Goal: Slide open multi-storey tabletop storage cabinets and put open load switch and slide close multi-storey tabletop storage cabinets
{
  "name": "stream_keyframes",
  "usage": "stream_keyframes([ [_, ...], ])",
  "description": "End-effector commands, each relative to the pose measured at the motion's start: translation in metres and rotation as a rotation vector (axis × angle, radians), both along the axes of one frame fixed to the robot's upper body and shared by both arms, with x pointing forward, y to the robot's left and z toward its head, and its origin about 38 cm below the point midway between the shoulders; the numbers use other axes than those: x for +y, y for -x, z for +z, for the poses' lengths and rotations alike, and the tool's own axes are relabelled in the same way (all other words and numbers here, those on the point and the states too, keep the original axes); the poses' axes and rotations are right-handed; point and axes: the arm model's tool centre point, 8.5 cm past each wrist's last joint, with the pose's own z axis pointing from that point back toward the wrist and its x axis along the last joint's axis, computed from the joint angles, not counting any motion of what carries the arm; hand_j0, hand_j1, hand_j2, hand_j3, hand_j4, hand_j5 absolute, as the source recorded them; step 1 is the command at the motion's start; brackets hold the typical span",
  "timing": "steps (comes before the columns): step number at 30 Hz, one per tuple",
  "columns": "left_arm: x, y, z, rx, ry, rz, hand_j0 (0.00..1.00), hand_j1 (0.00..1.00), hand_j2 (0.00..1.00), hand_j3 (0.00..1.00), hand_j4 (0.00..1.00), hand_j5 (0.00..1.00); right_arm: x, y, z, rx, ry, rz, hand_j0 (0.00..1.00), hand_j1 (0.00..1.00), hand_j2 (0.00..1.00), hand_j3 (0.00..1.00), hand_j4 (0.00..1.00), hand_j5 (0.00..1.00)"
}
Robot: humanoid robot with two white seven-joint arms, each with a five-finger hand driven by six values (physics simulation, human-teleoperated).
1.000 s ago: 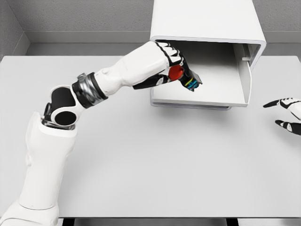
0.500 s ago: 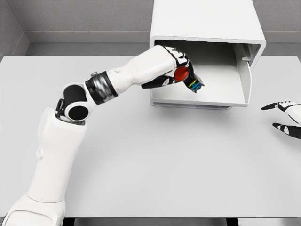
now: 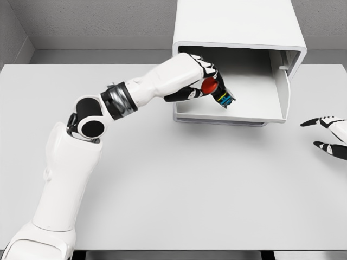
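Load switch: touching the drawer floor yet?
Cannot tell. In the head view, the load switch, gripped by the left hand, overlaps the drawer floor; no gap or contact shows.

I see a plain white desk [image 3: 179,195]. Only thing sitting on it is the white storage cabinet [image 3: 238,32] at the far edge, its bottom drawer [image 3: 255,111] slid out toward me.

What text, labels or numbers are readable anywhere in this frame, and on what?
None readable.
Load switch in the left hand: red knob plus blue, yellow and green marks on the black body, too small to tell whether any are characters.
Cabinet and its open drawer: plain white, no label.
Table: blank.
Right hand at the right edge: black and white, no lettering.
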Motion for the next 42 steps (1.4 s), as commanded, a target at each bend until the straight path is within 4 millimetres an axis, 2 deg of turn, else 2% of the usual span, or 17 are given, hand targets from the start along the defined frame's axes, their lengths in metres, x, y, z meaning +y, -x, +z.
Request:
stream_keyframes([
  [1, -0.003, 0.001, -0.002, -0.005, -0.029, -0.006, 0.47, 0.47, 0.47, 0.47, 0.47, 0.47, 0.000, 0.000, 0.001, -0.001, -0.005, -0.001, 0.69, 0.69, 0.69, 0.69, 0.69, 0.69],
  [13, -0.008, 0.012, 0.008, -0.045, -0.020, -0.028, 0.47, 0.47, 0.47, 0.47, 0.47, 0.47, 0.000, 0.000, 0.002, -0.003, -0.005, 0.000, 0.70, 0.70, 0.70, 0.70, 0.70, 0.70],
  [23, -0.010, 0.013, 0.008, -0.049, -0.027, -0.033, 0.47, 0.47, 0.47, 0.47, 0.47, 0.47, -0.001, 0.000, 0.001, -0.004, -0.006, -0.003, 0.70, 0.70, 0.70, 0.70, 0.70, 0.70],
  [25, -0.010, 0.012, 0.008, -0.047, -0.027, -0.031, 0.50, 0.50, 0.50, 0.50, 0.50, 0.50, 0.000, 0.000, 0.002, -0.004, -0.005, -0.002, 0.70, 0.70, 0.70, 0.70, 0.70, 0.70],
  [26, -0.009, 0.010, 0.008, -0.045, -0.026, -0.027, 0.59, 0.59, 0.59, 0.59, 0.59, 0.59, -0.001, 0.000, 0.001, -0.004, -0.006, -0.003, 0.70, 0.70, 0.70, 0.70, 0.70, 0.70],
  [30, -0.007, 0.009, 0.008, -0.042, -0.024, -0.021, 0.68, 0.68, 0.68, 0.68, 0.68, 0.68, -0.001, 0.000, 0.001, -0.004, -0.006, -0.003, 0.70, 0.70, 0.70, 0.70, 0.70, 0.70],
  [37, -0.007, 0.009, 0.008, -0.042, -0.024, -0.021, 0.75, 0.75, 0.75, 0.75, 0.75, 0.75, -0.001, 0.000, 0.001, -0.003, -0.006, -0.005, 0.70, 0.70, 0.70, 0.70, 0.70, 0.70],
  [42, -0.007, 0.009, 0.008, -0.042, -0.024, -0.021, 0.76, 0.76, 0.76, 0.76, 0.76, 0.76, -0.001, 0.000, 0.001, -0.003, -0.006, -0.005, 0.70, 0.70, 0.70, 0.70, 0.70, 0.70],
])
